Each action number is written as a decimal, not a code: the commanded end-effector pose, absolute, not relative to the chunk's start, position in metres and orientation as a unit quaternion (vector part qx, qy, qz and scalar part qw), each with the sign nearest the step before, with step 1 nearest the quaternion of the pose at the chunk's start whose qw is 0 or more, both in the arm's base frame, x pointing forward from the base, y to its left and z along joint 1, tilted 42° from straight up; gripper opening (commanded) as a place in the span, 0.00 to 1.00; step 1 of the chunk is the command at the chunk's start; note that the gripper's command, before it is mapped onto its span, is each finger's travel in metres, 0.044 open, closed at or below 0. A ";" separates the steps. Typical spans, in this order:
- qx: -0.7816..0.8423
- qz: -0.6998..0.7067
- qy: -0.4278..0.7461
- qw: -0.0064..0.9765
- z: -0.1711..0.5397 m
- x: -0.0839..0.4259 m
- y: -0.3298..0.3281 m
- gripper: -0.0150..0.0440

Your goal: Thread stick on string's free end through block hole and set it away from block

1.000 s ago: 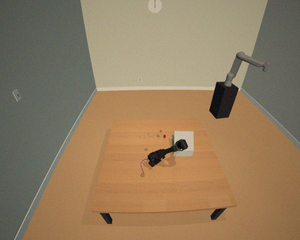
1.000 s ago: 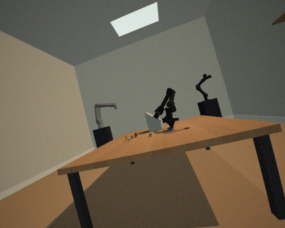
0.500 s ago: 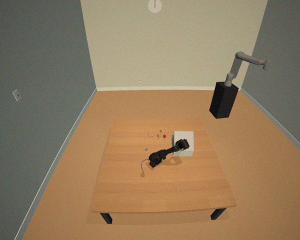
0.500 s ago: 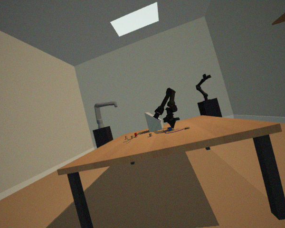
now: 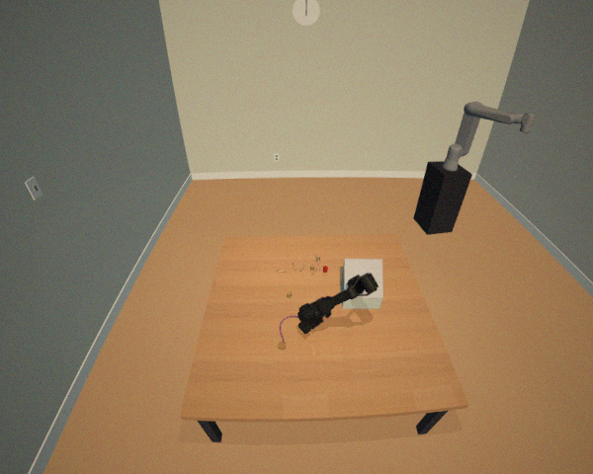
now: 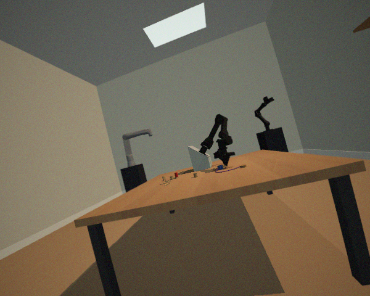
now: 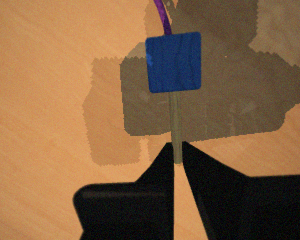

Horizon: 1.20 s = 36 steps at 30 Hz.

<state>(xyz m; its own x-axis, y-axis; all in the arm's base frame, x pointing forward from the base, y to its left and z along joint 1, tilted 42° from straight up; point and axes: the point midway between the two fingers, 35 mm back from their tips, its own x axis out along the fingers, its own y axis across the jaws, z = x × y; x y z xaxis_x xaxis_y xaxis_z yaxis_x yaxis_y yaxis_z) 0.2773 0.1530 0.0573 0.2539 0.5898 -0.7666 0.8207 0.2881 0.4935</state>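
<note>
The blue block (image 7: 173, 62) (image 6: 220, 167) sits on the table; the arm hides it in the top view. The thin wooden stick (image 7: 175, 120) sticks out of the block's near side in the wrist view. My gripper (image 7: 176, 147) (image 6: 226, 163) is shut on the stick, a short way clear of the block, and the stick's tip shows between the fingers. The purple string (image 7: 164, 16) (image 5: 280, 326) (image 6: 228, 169) meets the block's far side; whether its end is inside the hole is hidden. It curves back to the round wooden button (image 5: 282, 345) (image 6: 242, 166).
The arm's base stands on a white box (image 5: 363, 270) (image 6: 199, 160). A small wooden cylinder (image 5: 289, 294) (image 6: 195, 175) stands apart. A red cylinder (image 5: 324, 269) (image 6: 176, 174), loose sticks (image 5: 283, 271) and other small wooden pieces lie farther from the gripper.
</note>
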 end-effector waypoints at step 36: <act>0.583 -0.110 0.605 0.531 0.084 0.255 0.187 0.25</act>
<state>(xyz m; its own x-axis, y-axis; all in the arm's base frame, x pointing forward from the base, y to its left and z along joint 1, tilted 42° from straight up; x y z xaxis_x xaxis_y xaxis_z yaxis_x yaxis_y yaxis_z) 0.2549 0.1847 0.0803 0.2412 0.5888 -0.7714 0.8241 0.2955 0.4832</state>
